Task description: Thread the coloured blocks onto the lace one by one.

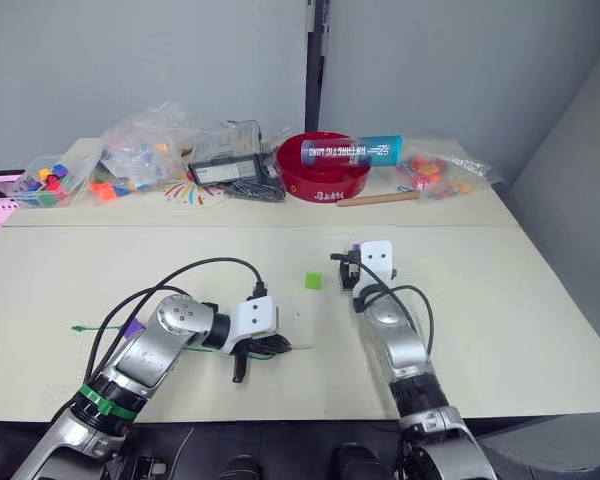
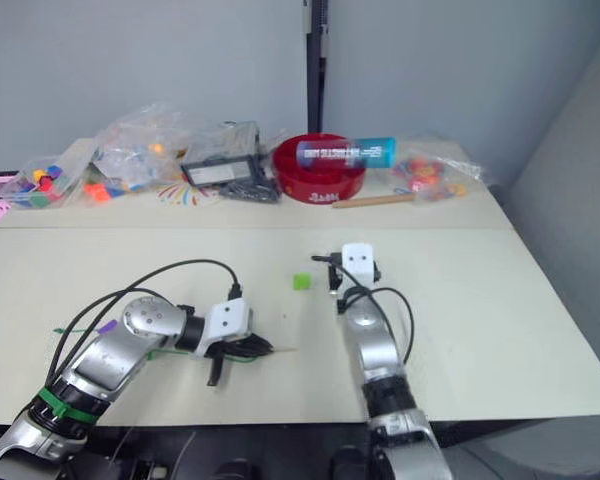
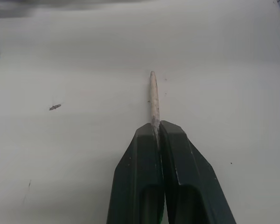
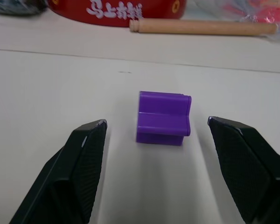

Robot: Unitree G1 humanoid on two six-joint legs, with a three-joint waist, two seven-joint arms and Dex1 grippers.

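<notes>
Purple plastic is showing between the two spread fingers of the right gripper (image 4: 156,133): a purple block (image 4: 162,118) is sitting on the pale table (image 1: 500,330), just ahead of the fingertips and midway between them, touching neither. The fingers are standing wide apart on either side of it. Beyond it a wooden stick (image 4: 203,26) and a red bowl (image 4: 116,9) are lying near the table's far edge.

Across the table, the left gripper (image 3: 157,127) is pinching the lace (image 1: 100,328) with its fingers pressed together, and the lace's pale stiff tip (image 3: 153,95) is sticking straight out past the fingertips over the tabletop. The green string is trailing back under the left arm, where a second purple block (image 1: 134,327) is sitting on it. A light green block (image 1: 313,280) is lying loose on the table between the two grippers, nearer the right one.
</notes>
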